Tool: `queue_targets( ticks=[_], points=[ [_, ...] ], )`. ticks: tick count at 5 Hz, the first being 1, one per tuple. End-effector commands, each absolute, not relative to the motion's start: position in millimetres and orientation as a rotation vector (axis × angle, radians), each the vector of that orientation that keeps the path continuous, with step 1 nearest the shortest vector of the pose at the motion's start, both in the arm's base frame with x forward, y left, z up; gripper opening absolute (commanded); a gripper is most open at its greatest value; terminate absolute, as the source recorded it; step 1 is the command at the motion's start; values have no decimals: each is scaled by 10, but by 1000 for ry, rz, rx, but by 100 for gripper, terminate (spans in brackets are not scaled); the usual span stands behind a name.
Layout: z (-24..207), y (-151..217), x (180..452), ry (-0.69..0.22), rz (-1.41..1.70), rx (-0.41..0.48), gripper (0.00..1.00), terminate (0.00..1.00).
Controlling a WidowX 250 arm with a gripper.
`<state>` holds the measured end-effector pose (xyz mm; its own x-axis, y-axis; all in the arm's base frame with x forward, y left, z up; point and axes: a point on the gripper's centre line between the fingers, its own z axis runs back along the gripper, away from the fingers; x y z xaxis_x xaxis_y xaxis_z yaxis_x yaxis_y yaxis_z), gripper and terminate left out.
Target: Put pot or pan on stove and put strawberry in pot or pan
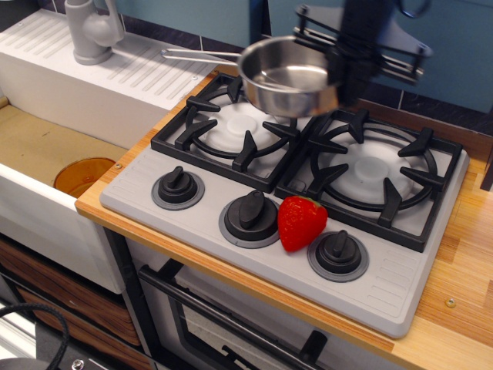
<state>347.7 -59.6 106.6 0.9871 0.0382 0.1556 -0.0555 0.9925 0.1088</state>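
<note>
Jaws look clamped on the right rim of the pan (289,77), though the gripper (356,73) is blurred so the pads themselves are hard to make out. Pan hangs in the air above the gap between the two burners, handle sticking out left toward the sink (46,69). To do this bit well I'd pick one grate (376,171), centre the pan over it, keep it level and lower straight down before letting go. Strawberry (300,222) sits near the stove's (400,297) front edge, between the middle and right knobs.
</note>
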Motion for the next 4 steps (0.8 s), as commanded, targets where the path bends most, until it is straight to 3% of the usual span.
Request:
queue_targets(
  ticks=[1,4],
  points=[
    [1242,-978,3438,-264,155,136,0,0],
    [989,-1157,3642,-335,283,159,0,0]
  ],
)
